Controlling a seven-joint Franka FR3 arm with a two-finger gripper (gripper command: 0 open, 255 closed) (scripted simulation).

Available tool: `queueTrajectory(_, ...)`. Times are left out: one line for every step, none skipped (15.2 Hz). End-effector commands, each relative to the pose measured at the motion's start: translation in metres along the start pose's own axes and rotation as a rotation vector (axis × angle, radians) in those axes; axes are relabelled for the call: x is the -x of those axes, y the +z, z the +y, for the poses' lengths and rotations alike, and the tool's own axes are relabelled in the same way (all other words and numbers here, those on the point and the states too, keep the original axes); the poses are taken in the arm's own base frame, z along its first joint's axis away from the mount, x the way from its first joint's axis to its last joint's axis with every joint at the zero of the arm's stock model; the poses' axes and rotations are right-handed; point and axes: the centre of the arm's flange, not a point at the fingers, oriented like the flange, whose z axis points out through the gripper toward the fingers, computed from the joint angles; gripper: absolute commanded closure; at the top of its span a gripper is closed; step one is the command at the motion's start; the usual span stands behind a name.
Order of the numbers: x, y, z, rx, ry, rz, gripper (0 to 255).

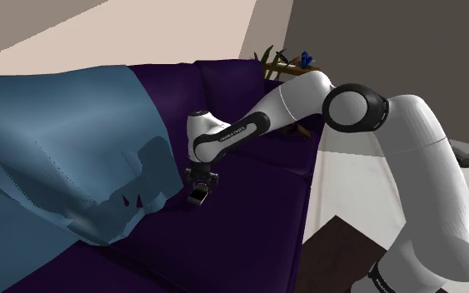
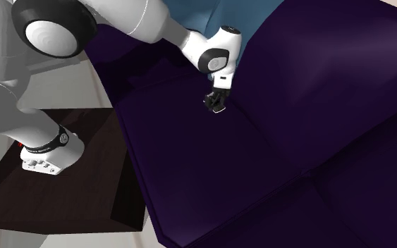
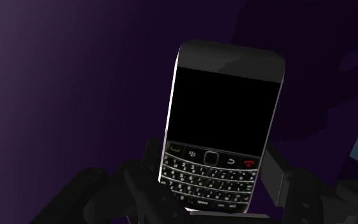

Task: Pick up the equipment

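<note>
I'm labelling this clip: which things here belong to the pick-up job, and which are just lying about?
Part of the job: the black keypad phone, the gripper clasping it.
Just lying about: blue blanket, purple sofa, plant.

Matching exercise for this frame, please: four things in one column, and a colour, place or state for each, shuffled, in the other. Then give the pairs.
Things:
1. phone
2. blanket
3. sofa
4. stand

Descriptions:
A. blue, draped over the sofa
B. dark brown, beside the sofa
C. black screen and keypad, clasped in the gripper
D. dark purple cushions

Pairs: 1-C, 2-A, 3-D, 4-B
</note>
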Motion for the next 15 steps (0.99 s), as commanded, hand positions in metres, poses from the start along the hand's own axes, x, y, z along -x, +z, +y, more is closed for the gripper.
queueTrajectory(-0.001, -0.008, 0.0, 0.0, 0.0, 0.0, 255)
queueTrajectory(-0.001, -0.014, 0.001, 0.0, 0.0, 0.0, 255)
queueTrajectory(-0.001, -0.019, 0.001, 0.0, 0.0, 0.0, 255)
queueTrajectory(-0.001, -0.024, 0.002, 0.0, 0.0, 0.0, 255)
queueTrajectory(-0.001, -0.029, 0.002, 0.0, 0.0, 0.0, 255)
queueTrajectory(-0.001, -0.035, 0.003, 0.0, 0.0, 0.0, 255)
queueTrajectory(-0.001, -0.04, 0.003, 0.0, 0.0, 0.0, 255)
queueTrajectory(-0.001, -0.045, 0.004, 0.0, 0.0, 0.0, 255)
queueTrajectory(-0.001, -0.051, 0.004, 0.0, 0.0, 0.0, 255)
queueTrajectory(-0.001, -0.056, 0.005, 0.0, 0.0, 0.0, 255)
queueTrajectory(-0.001, -0.061, 0.005, 0.0, 0.0, 0.0, 255)
queueTrajectory(-0.002, -0.066, 0.006, 0.0, 0.0, 0.0, 255)
queueTrajectory(-0.002, -0.072, 0.006, 0.0, 0.0, 0.0, 255)
queueTrajectory(-0.002, -0.072, 0.006, 0.0, 0.0, 0.0, 255)
queueTrajectory(-0.002, -0.072, 0.006, 0.0, 0.0, 0.0, 255)
